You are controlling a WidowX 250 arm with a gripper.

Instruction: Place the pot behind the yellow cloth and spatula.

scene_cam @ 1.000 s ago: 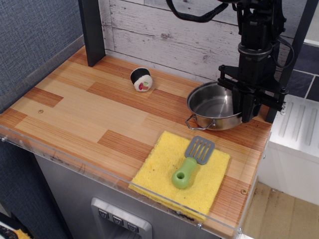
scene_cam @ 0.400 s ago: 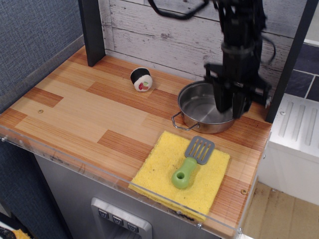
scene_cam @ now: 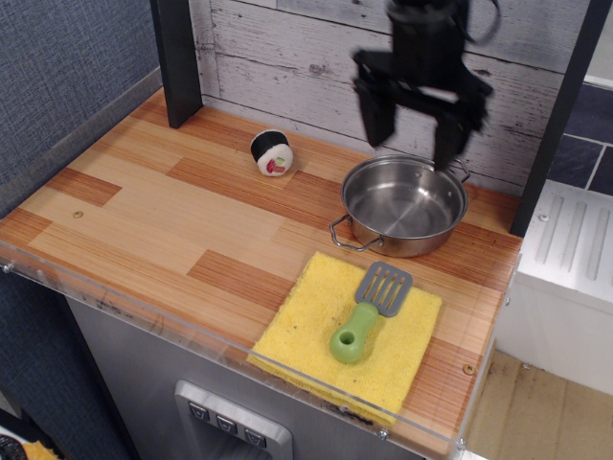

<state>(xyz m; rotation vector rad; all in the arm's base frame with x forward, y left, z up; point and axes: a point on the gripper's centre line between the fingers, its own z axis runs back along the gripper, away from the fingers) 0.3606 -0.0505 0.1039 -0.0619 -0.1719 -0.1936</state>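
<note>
The shiny steel pot (scene_cam: 403,205) stands upright on the wooden table, just behind the yellow cloth (scene_cam: 352,331) at the front right. The spatula (scene_cam: 371,308), with a grey slotted blade and a lime-green handle, lies on the cloth. My gripper (scene_cam: 413,120) is open and empty, lifted above the pot's back rim in front of the plank wall, and touches nothing. Its two fingers (scene_cam: 374,113) are spread wide apart.
A small black-and-white ball-like toy (scene_cam: 271,152) lies at the back middle. A dark post (scene_cam: 177,59) stands at the back left. A clear plastic lip (scene_cam: 230,350) runs along the table's front edge. A white cabinet (scene_cam: 565,278) sits past the right edge.
My gripper let go of the pot, opened and rose up and to the left. The pot first slid a little to the left and now rests free.
</note>
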